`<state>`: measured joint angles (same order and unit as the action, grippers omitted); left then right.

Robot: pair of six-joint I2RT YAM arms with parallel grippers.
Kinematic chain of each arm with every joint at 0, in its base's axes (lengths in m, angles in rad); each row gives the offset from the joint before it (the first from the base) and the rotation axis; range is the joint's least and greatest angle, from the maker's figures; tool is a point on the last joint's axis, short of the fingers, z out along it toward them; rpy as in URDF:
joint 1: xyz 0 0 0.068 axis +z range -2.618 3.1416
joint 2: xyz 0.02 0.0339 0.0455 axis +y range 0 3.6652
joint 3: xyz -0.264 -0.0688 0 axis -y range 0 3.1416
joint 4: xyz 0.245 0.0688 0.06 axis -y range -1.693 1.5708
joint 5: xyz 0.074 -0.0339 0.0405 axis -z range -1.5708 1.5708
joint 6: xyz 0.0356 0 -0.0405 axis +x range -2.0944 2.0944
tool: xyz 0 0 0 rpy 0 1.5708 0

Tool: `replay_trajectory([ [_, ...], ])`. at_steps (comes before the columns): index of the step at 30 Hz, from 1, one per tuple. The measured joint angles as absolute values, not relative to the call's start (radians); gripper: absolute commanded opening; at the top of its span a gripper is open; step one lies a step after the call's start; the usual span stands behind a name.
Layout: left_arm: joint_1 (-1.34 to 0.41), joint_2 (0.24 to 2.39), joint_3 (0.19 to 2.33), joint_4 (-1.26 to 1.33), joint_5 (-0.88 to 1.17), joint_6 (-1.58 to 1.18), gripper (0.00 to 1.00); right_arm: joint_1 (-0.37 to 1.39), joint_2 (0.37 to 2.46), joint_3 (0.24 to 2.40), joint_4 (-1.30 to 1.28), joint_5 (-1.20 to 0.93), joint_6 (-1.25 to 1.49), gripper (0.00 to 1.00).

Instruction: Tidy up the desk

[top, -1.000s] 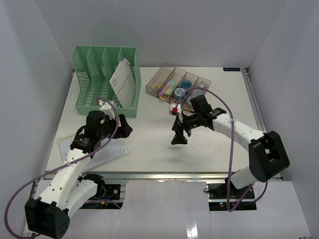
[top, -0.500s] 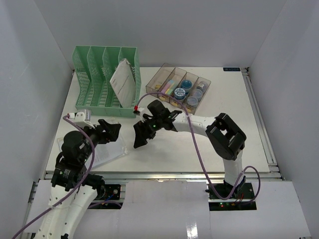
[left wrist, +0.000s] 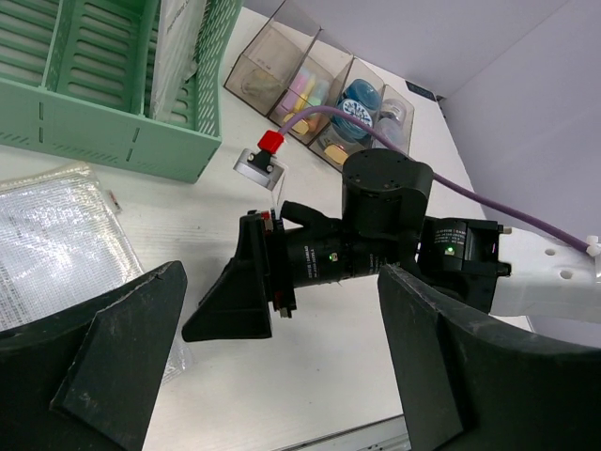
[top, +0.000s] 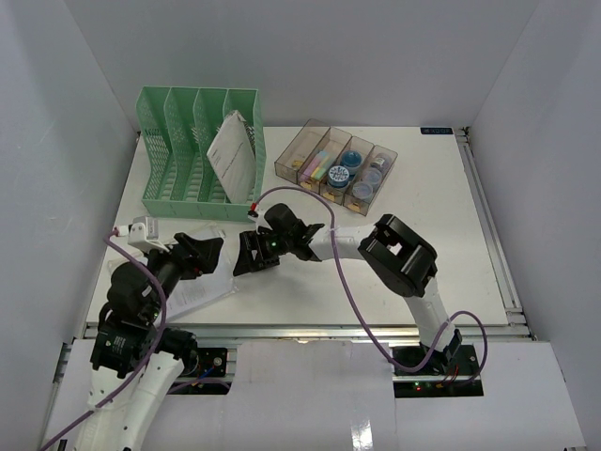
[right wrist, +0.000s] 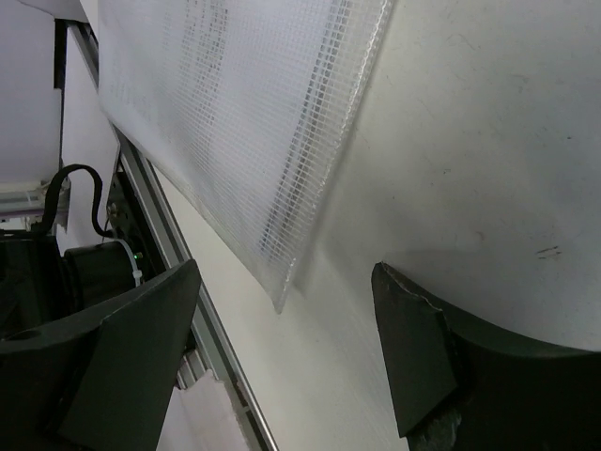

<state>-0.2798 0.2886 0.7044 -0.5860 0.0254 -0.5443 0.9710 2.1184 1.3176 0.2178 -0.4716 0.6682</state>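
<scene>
Worktop: the worktop is spreading white under both arms, its rail running along the near edge.
Loose item: a clear mesh pouch is lying flat at the near left, in front of the green file rack and apart from it; I am judging this the piece not yet put away.
Stowed things: a sheet of paper is leaning in the rack's right-hand slot; small items are sitting in the clear tray further right.
Left fingers: the left gripper is hanging over the pouch's right end; its fingers are standing wide apart and gripping nothing.
Right fingers: the right gripper is reaching far across to the left and sitting low; its fingers are spread as well, with nothing between them.
Key relation: the pouch is lying to the left of the right fingers, one corner pointing into their gap in the right wrist view; its long axis is running roughly along the front edge, a little skewed; the right arm is the nearer, being low beside it.
Doubt: the right fingertips may be brushing the worktop; I cannot tell from these views.
Watch for: the two grippers are facing each other closely, so any pinch on that corner is calling for care.
</scene>
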Motion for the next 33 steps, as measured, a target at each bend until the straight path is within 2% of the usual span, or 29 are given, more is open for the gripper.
replay_trajectory([
  [13, -0.280, 0.223, 0.704, -0.612, -0.008, -0.558, 0.95, 1.051, 2.162, 1.312, 0.316, -0.451, 0.849, 0.62],
  [15, -0.280, 0.209, 0.704, -0.616, -0.012, -0.558, 0.95, 1.054, 2.164, 1.307, 0.326, -0.452, 0.863, 0.57],
  [19, -0.280, 0.192, 0.702, -0.621, -0.016, -0.564, 0.95, 1.056, 2.168, 1.290, 0.338, -0.446, 0.884, 0.34],
  [23, -0.280, 0.188, 0.698, -0.622, -0.015, -0.571, 0.97, 1.052, 2.181, 1.276, 0.352, -0.453, 0.899, 0.19],
  [29, -0.280, 0.184, 0.675, -0.605, 0.039, -0.575, 0.98, 1.027, 2.184, 1.210, 0.452, -0.494, 0.918, 0.09],
  [33, -0.280, 0.187, 0.612, -0.564, 0.113, -0.574, 0.98, 0.992, 2.158, 1.128, 0.541, -0.539, 0.923, 0.08],
])
